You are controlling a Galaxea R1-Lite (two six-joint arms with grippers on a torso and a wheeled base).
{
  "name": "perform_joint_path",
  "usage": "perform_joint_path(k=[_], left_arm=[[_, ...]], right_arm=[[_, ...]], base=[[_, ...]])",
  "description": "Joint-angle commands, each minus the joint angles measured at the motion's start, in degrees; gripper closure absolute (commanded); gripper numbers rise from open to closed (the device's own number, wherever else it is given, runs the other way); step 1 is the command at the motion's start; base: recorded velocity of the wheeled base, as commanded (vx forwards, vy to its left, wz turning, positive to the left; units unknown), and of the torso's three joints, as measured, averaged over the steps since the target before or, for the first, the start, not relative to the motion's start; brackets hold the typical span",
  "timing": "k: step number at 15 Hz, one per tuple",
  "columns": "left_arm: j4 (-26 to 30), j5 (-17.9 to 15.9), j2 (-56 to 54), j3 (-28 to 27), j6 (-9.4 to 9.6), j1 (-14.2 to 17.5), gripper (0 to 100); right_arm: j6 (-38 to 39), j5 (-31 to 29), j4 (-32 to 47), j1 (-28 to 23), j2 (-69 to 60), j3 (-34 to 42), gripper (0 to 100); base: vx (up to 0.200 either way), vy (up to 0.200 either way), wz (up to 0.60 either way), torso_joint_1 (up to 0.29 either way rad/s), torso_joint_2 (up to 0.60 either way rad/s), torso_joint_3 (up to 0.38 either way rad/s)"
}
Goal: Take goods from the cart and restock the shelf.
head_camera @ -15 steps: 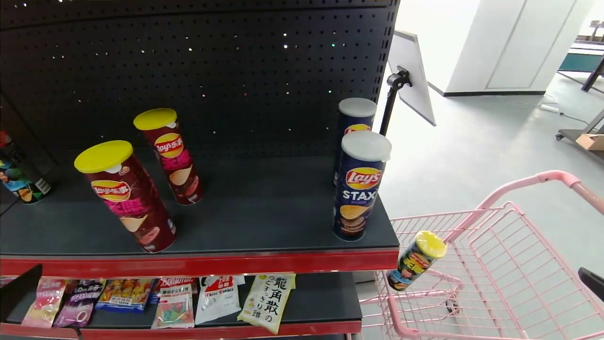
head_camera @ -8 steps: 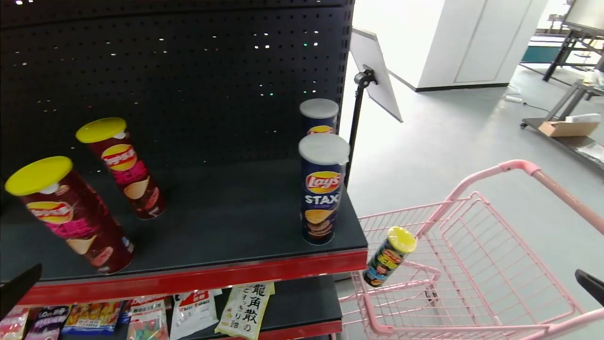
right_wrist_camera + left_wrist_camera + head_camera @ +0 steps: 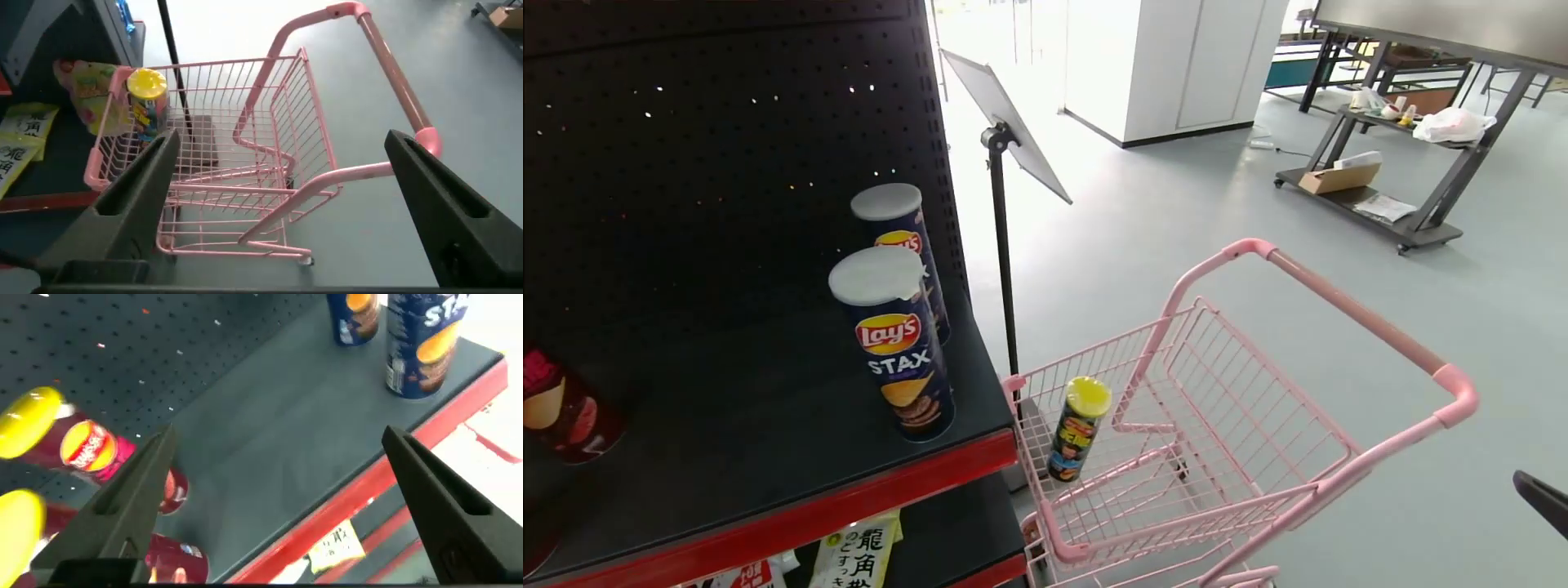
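A pink wire cart [image 3: 1347,310] stands on the floor to the right of the black shelf [image 3: 768,408]. In its near-left corner a small can with a yellow lid [image 3: 1078,429] leans upright; the right wrist view has this can [image 3: 145,102] inside the cart [image 3: 392,65]. Two blue cans with white lids [image 3: 894,343] stand at the shelf's right end. My right gripper [image 3: 283,137] is open to the right of the cart, holding nothing. My left gripper [image 3: 278,437] is open in front of the shelf, facing the board [image 3: 286,441] between red cans with yellow lids [image 3: 82,445] and the blue cans [image 3: 421,343].
A thin stand with a tilted board [image 3: 1005,106] rises between shelf and cart. Snack bags [image 3: 858,555] lie on the lower shelf. A wheeled metal rack [image 3: 1388,188] and a white cabinet [image 3: 1176,65] stand far back. Grey floor lies open right of the cart.
The head camera has swung right, so the shelf slid left and the cart came toward the middle. The cans and the cart themselves have not moved.
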Motion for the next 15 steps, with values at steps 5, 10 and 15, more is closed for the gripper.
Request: perform_joint_path(k=[5,10,15], left_arm=[[0.1,0.0,-1.4,0.6,-0.01,0.0,0],[0.0,-0.1,-1.4,0.3,-0.01,0.0,0],[-0.3,-0.3,-1.4,-0.2,-0.1,0.0,0]], right_arm=[[-0.6,0.0,0.0,-0.2,0.1,0.3,0],[-0.6,-0.1,0.0,-0.2,0.1,0.5,0],[-0.6,0.0,0.0,-0.2,0.1,0.6,0]], base=[[0.0,0.0,0.0,-0.019,0.04,0.03],[0.0,0.0,0.0,-0.134,0.34,0.189],[0.0,0.0,0.0,-0.141,0.36,0.211]])
